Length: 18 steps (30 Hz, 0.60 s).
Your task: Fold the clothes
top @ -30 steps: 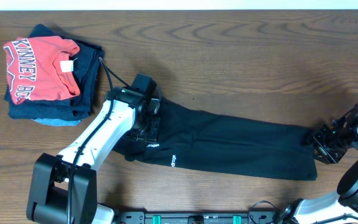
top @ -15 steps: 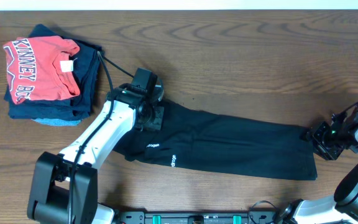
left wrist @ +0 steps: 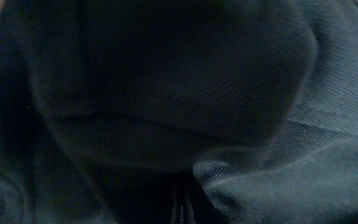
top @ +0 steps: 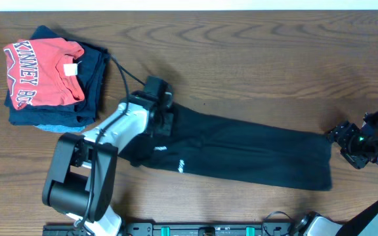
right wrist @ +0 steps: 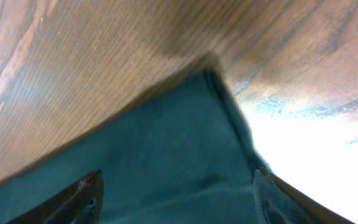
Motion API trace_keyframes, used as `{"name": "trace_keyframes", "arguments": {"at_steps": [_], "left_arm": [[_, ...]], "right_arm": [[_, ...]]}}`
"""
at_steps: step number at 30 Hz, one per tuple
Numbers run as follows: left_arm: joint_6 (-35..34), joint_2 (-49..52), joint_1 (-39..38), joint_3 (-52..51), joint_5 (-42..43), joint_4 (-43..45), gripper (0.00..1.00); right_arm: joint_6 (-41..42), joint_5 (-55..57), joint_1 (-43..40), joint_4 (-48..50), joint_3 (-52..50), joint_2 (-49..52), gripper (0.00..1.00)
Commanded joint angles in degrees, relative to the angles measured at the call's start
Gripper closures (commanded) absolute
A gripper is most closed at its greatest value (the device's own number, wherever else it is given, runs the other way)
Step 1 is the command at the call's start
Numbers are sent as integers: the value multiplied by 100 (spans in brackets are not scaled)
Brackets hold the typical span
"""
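The black pants-like garment (top: 254,151) lies stretched left to right across the wooden table, with small white logo text (top: 181,164) near its front edge. My left gripper (top: 163,124) is at the garment's left end, with fabric bunched around it. The left wrist view is filled with dark fabric (left wrist: 303,162), and the jaws (left wrist: 180,208) look pinched together in a fold. My right gripper (top: 343,139) hangs just off the garment's right end. In the right wrist view its fingers (right wrist: 82,196) are spread wide over the fabric corner (right wrist: 166,149), holding nothing.
A stack of folded navy garments (top: 94,85) with a red t-shirt (top: 41,69) on top sits at the back left. The left arm's cable arcs above the garment's left end. Bare wood table (top: 261,59) lies behind the garment.
The left gripper has moved down and closed on the garment's left end. The right gripper has moved right and up, off the garment's right hem.
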Motion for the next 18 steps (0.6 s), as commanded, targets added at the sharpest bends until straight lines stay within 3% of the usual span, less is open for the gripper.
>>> {"name": "trace_keyframes", "arguments": {"at_steps": [1, 5, 8, 13, 18], "left_arm": [[-201, 433, 719, -157, -1058, 101, 94], [-197, 433, 1088, -155, -741, 354, 94], [-173, 431, 1130, -153, -590, 485, 94], [-179, 424, 1128, -111, -586, 468, 93], [-179, 251, 1128, 59, -155, 219, 77]], "right_arm": [[-87, -13, 140, 162, -166, 133, 24], [-199, -109, 289, 570, -450, 387, 27], [-850, -693, 590, 1047, -739, 551, 30], [-990, -446, 1239, 1513, -1036, 861, 34], [-1075, -428, 1495, 1488, -1134, 1034, 44]]}}
